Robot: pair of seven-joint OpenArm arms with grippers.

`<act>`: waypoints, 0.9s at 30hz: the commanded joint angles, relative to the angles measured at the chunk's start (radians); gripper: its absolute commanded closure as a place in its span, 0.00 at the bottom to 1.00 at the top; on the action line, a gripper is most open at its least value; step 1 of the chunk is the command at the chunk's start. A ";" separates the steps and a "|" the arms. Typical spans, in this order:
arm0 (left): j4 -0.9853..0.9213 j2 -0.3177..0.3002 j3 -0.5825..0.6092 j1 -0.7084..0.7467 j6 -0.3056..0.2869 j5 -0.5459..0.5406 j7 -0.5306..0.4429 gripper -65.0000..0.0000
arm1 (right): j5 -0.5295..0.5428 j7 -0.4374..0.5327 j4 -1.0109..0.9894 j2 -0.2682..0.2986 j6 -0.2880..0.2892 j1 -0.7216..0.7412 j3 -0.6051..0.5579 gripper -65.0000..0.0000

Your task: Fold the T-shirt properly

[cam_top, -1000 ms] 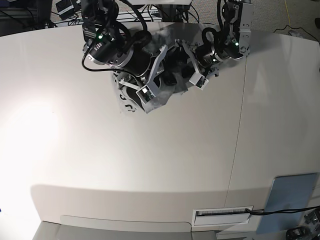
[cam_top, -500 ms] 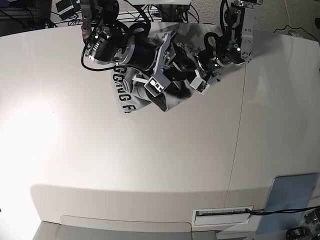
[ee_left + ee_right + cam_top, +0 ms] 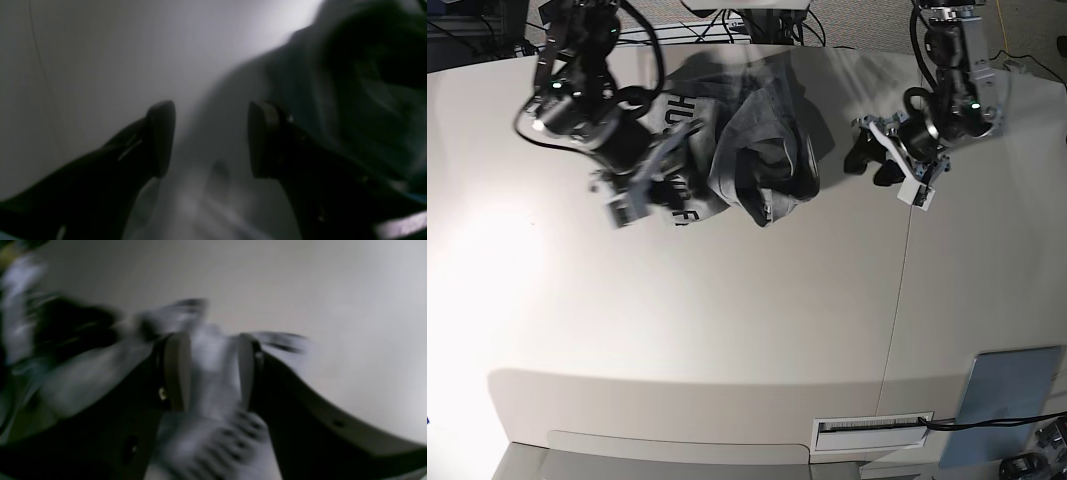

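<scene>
Crumpled heather-grey T-shirt [image 3: 752,150] heaped at tabletop [image 3: 727,330] twelve o'clock, black lettering showing. Right pincer [image 3: 208,370] part open above its nine o'clock edge; left pincer [image 3: 208,136] spread, at three o'clock.

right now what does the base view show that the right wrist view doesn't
Only the base view shows the left hand apart from the T-shirt, the shirt's whole crumpled heap with black lettering, and the blue-grey panel at the table corner. Only the right wrist view shows the right hand part open above a fold of grey cloth seen between its pads. Both show the shirt, the right hand and the pale tabletop.
</scene>
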 commanded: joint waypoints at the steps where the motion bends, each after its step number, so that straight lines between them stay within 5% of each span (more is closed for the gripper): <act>1: 0.030 -0.001 -0.011 0.000 -0.027 -0.083 0.038 0.49 | 0.001 0.021 0.019 0.014 0.002 0.008 0.044 0.64; 5: 0.080 0.000 0.000 0.035 -0.043 -0.333 0.233 0.49 | -0.013 0.003 0.019 0.078 0.002 0.007 0.208 0.64; 11: 0.138 0.000 0.109 0.092 -0.004 -0.477 0.316 0.51 | -0.013 0.003 0.018 0.164 -0.011 -0.003 0.365 0.64; 15: 0.138 0.000 0.256 0.093 0.050 -0.428 0.328 0.51 | -0.013 0.002 0.018 0.180 -0.017 -0.003 0.390 0.64; 22: 0.137 0.000 0.419 0.093 0.239 -0.114 0.122 0.51 | -0.013 -0.009 0.018 0.180 -0.017 -0.003 0.390 0.64; 25: 0.137 0.000 0.420 0.093 0.232 -0.111 0.110 0.53 | -0.013 -0.010 0.018 0.180 -0.016 -0.003 0.390 0.64; 27: 0.137 0.000 0.420 0.094 0.180 -0.151 0.111 0.70 | -0.013 -0.009 0.018 0.180 -0.016 -0.003 0.390 0.64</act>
